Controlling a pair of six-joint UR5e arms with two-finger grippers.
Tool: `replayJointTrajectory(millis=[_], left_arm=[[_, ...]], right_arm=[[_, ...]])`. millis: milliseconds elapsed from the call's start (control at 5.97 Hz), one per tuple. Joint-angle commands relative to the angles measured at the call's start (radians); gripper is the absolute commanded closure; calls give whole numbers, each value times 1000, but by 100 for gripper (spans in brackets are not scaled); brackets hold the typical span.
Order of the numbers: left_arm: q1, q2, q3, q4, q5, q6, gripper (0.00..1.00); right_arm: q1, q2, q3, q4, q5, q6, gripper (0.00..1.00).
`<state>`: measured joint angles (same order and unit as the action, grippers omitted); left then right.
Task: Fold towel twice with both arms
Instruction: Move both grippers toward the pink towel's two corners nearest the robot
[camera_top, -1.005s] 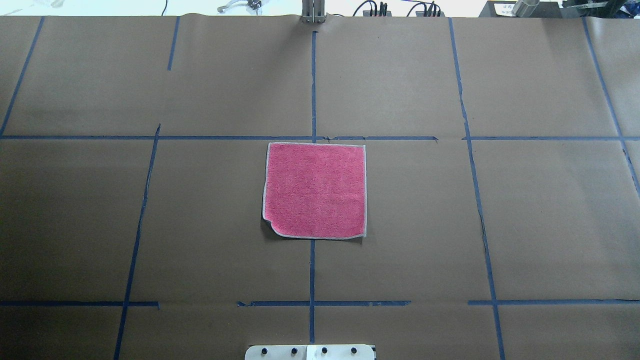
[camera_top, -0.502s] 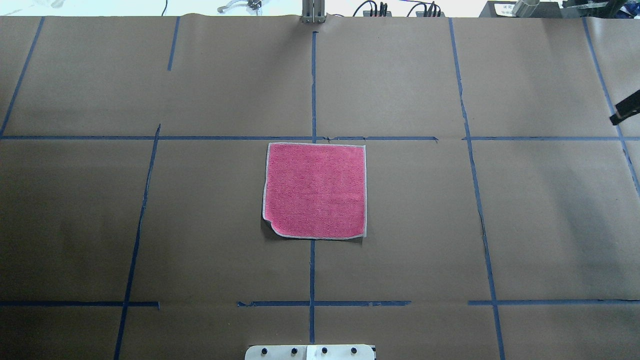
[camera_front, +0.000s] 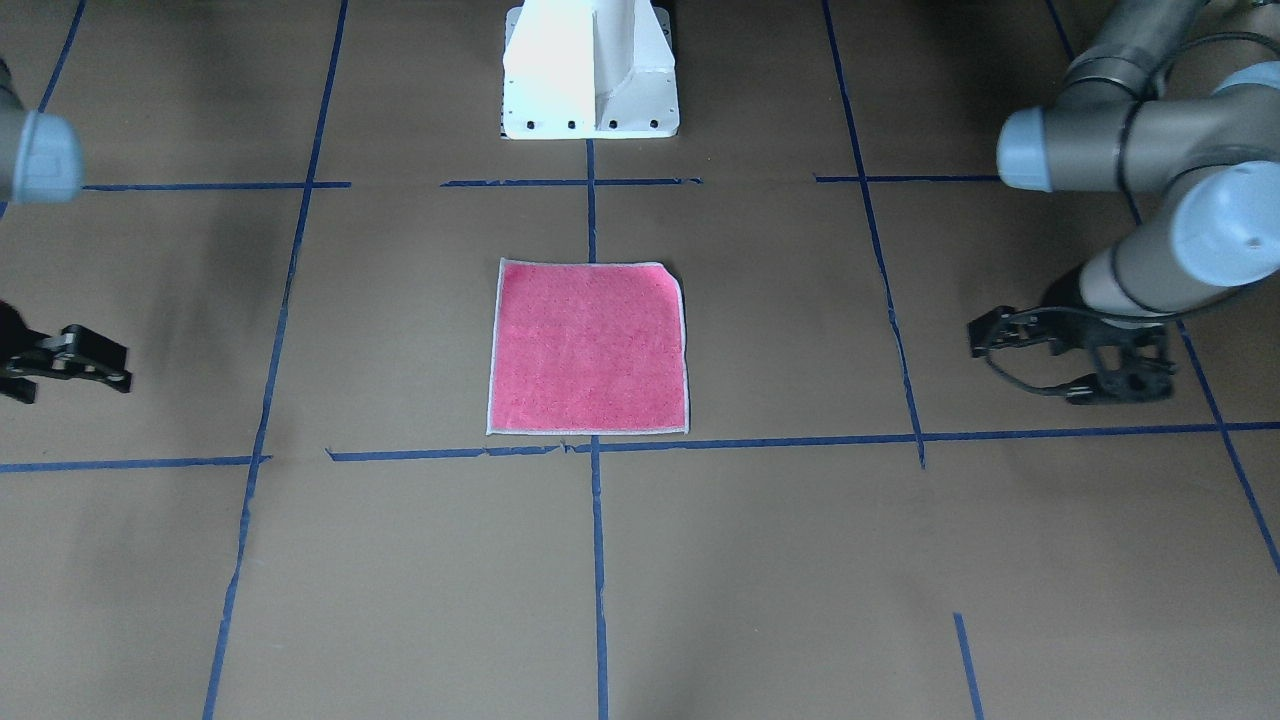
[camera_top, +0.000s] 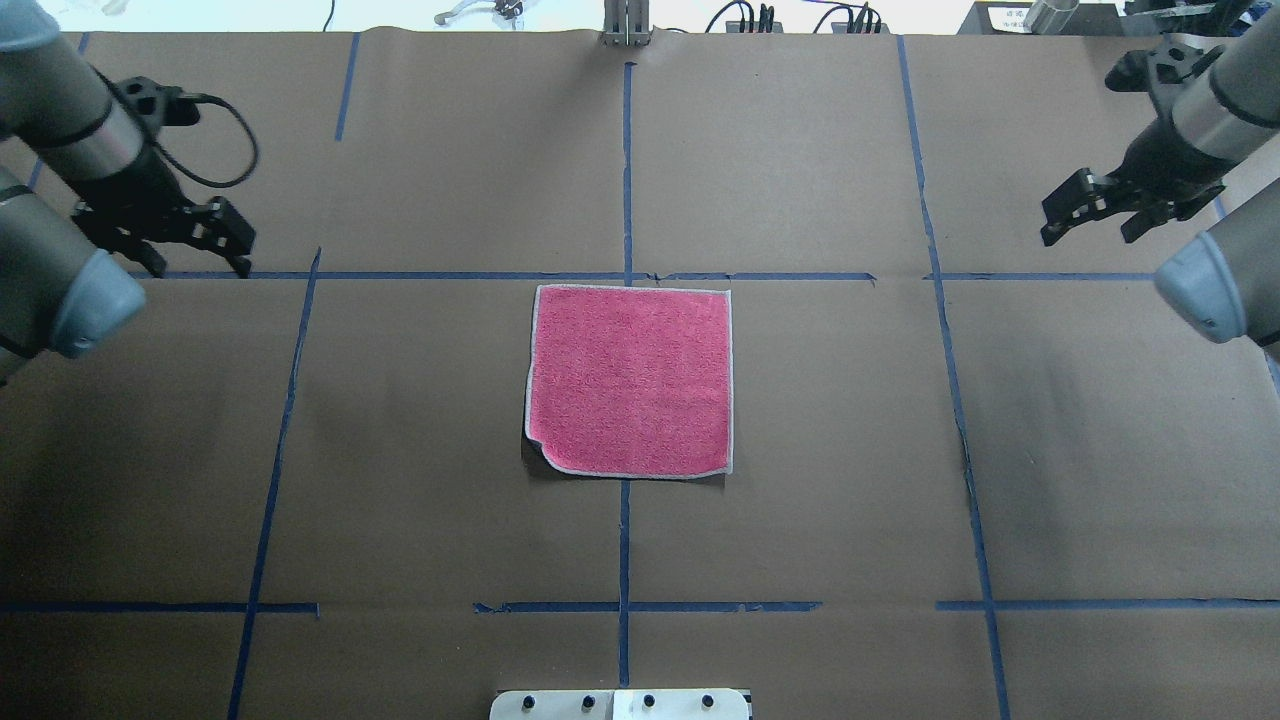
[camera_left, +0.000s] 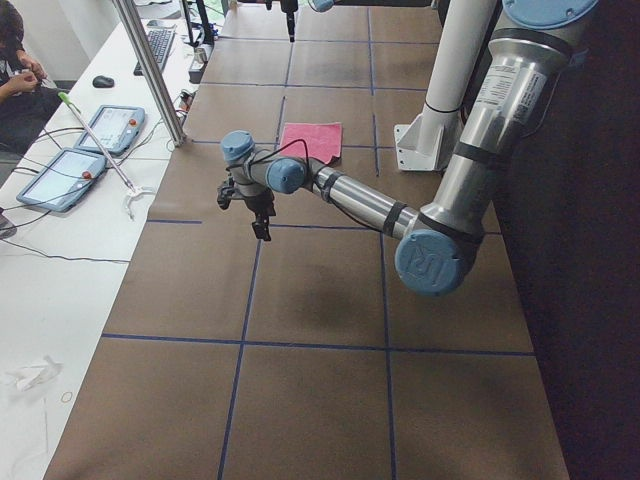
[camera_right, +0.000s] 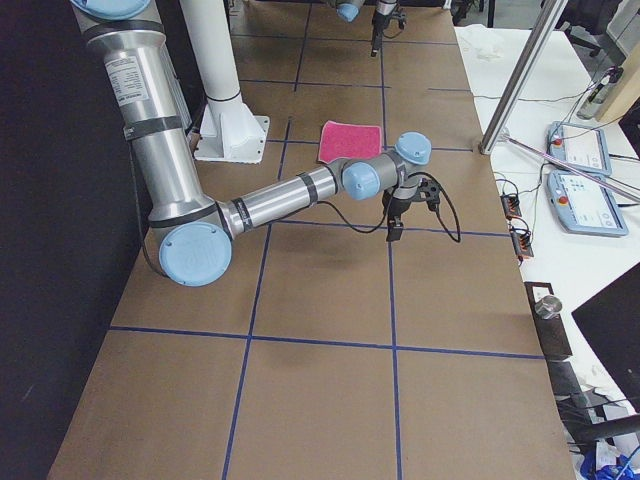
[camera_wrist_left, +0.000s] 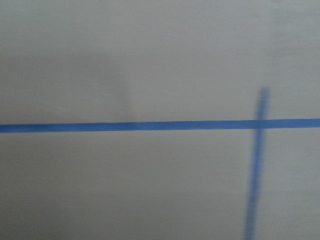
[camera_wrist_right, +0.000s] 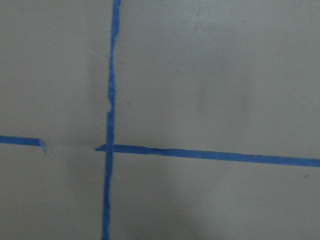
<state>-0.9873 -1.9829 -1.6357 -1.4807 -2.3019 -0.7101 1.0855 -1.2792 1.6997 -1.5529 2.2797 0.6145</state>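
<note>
The towel (camera_top: 628, 380) lies flat and unfolded, pink-red face up, at the table's centre, its near-left corner slightly curled; it also shows as the towel (camera_front: 588, 348), the towel (camera_left: 311, 141) and the towel (camera_right: 351, 141). My left gripper (camera_top: 200, 262) hangs open over the far left of the table, well apart from the towel. Over the far right my right gripper (camera_top: 1090, 232) is open too and holds nothing. From the front, the left gripper (camera_front: 1040, 360) and the right gripper (camera_front: 70, 385) flank the towel at a distance. Both wrist views show only brown paper and blue tape.
Brown paper with blue tape lines (camera_top: 625, 170) covers the table. The white pedestal (camera_front: 590, 70) stands behind the towel. A metal post (camera_left: 150, 70), teach pendants (camera_left: 105, 130) and a seated person (camera_left: 15, 60) are on the operators' side.
Both arms have swung into the overhead view from the sides; one second ago neither showed, half a second ago only a tip at the right edge. The towel has not moved.
</note>
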Motion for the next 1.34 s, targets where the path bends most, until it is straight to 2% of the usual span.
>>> replayJointTrajectory(millis=[0,167,335,670,837,1005,1172], left_arm=[[114,-106,-16,-15,-1,-315,0],[178,-125,-18,-120,4,-523,0],[234,-143,-18,-195,31,-715,0],[362,-207,-24,-197,181,-985,0],[430,-235,-26,-190,253,-1122,0],[482,-243,-27,-190,310,-1231,0],[519,-244,-29,-190,343,-1273,0]], right_arm=[[-149,20,110,-3,-87,297,0],[-239,21,157,-4,-170,435,0],[-331,81,173,-12,-233,594,0],[-514,136,199,-25,-375,865,0],[-585,162,236,-106,-453,948,0],[-626,202,235,-160,-482,1035,0],[-636,205,227,-158,-480,1057,0]])
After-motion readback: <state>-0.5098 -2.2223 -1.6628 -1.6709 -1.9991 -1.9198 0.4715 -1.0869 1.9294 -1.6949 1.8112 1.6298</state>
